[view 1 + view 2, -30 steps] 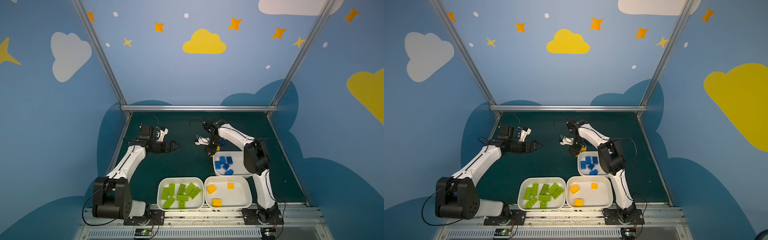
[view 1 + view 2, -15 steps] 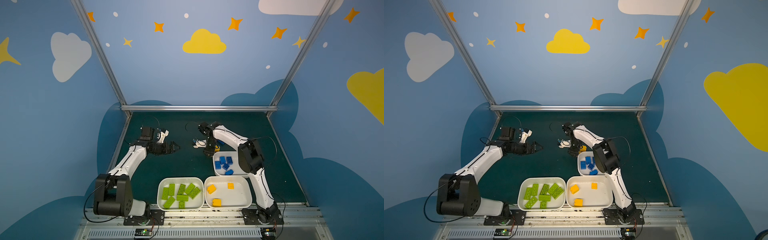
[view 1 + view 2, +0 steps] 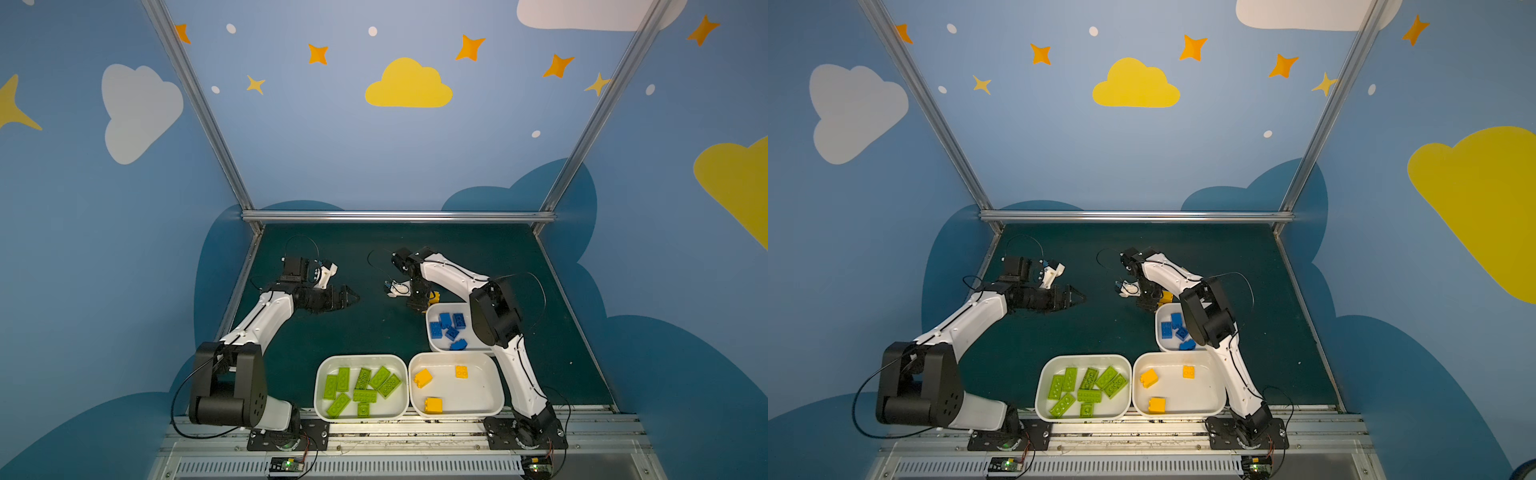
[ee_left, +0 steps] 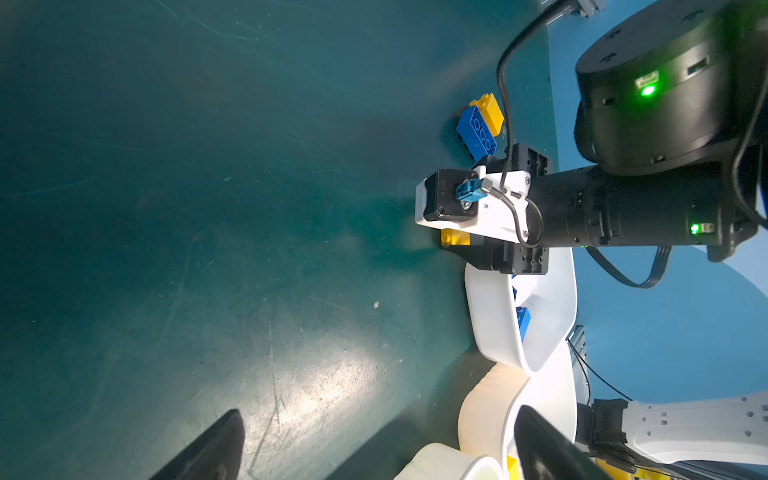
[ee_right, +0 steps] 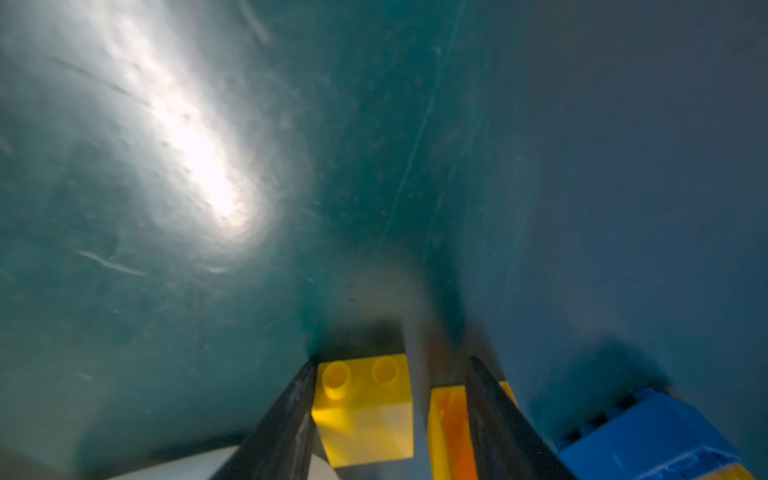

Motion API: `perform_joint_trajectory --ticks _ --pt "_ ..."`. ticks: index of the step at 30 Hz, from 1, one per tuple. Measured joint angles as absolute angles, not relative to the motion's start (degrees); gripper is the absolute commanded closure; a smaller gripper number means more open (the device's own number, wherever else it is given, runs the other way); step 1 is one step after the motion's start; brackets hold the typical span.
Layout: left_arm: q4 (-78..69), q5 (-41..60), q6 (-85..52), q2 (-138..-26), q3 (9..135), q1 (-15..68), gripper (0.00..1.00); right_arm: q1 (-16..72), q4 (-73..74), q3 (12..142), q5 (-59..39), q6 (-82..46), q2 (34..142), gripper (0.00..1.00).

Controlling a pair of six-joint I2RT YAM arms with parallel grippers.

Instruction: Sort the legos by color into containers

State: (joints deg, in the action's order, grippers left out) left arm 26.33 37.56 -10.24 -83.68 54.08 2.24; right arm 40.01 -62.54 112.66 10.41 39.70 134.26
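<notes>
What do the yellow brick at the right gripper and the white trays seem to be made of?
Yellow brick: likely hard moulded plastic, glossy; crisp round studs and a sheen on its face. White trays: probably smooth plastic, slightly glossy; thin rounded walls with soft highlights.

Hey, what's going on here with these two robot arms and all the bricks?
Lego bricks are being sorted by colour: the green tray, yellow tray and blue tray already hold some. The right claw is down on the mat beside the blue tray, straddling a loose yellow brick but not yet tight on it. Another yellow brick and a blue brick lie close by. The left claw hangs open and empty.
</notes>
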Motion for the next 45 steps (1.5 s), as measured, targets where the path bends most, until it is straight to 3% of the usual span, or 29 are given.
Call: perform_joint_trajectory --ticks 19,45 --pt "25.58 37.76 -9.58 -85.8 54.08 1.98 0.0 37.1 -62.76 114.54 13.34 35.7 135.37 0.47" --pt "25.43 37.98 -9.41 -89.3 55.31 1.98 0.01 32.08 -64.07 115.42 15.0 29.82 133.19 0.41"
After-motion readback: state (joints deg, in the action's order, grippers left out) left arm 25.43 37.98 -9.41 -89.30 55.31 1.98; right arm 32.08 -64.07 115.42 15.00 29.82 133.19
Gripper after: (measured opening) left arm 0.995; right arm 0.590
